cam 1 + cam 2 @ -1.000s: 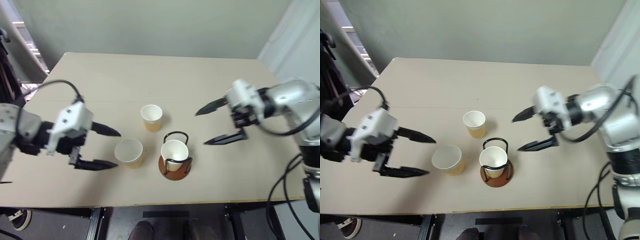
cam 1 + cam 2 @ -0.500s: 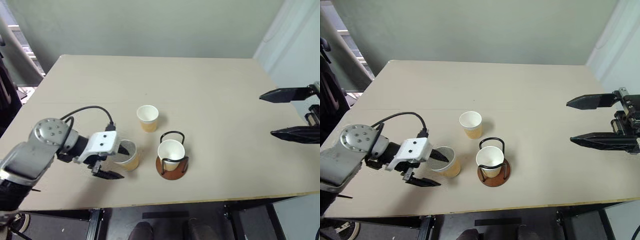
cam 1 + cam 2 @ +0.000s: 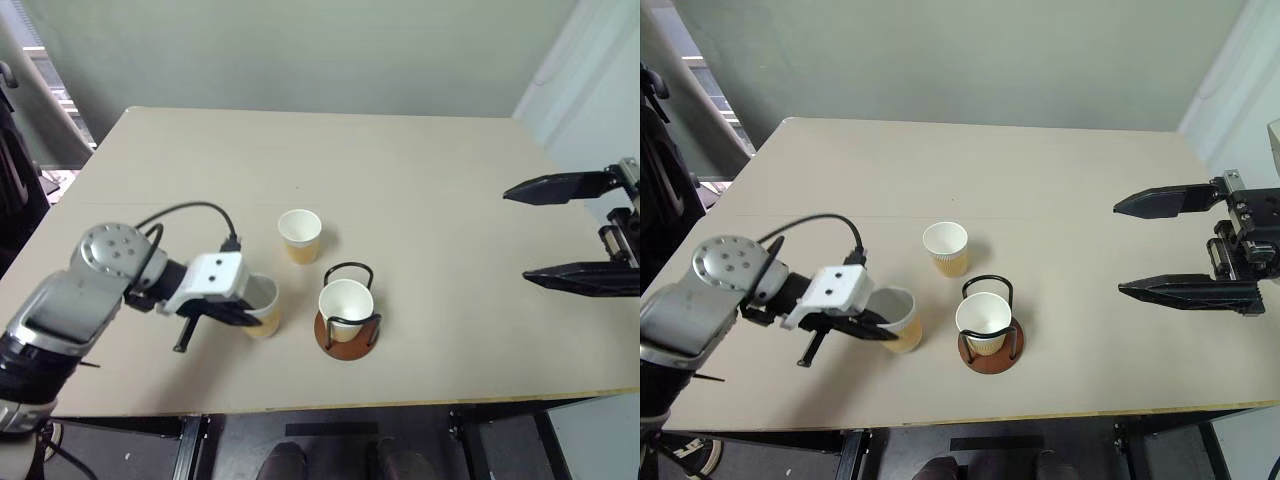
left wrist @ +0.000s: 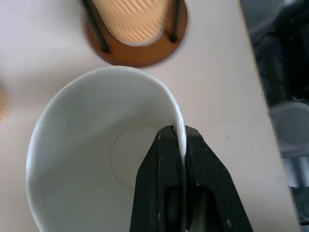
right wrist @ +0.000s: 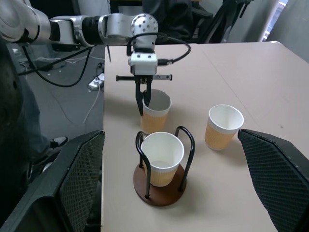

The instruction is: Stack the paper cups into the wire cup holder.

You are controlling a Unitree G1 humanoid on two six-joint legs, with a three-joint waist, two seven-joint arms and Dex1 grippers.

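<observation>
Left gripper point(image 4: 179, 150) hides part of the pinched paper cup's point(image 4: 87, 159) wall.

I see the holder point(image 3: 346, 325) near the desk's point(image 3: 400, 170) front edge with one cup point(image 3: 346, 303) in it. A second cup point(image 3: 263, 304) stands just to its left, pinched at the rim by my left tool point(image 3: 236, 316). The third cup point(image 3: 300, 234) sits behind, toward the middle.

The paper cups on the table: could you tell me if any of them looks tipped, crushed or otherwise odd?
Nothing stands out. All three paper cups stand upright: one in the wire cup holder, one free behind it, and one pinched at its rim by the left gripper.
</observation>
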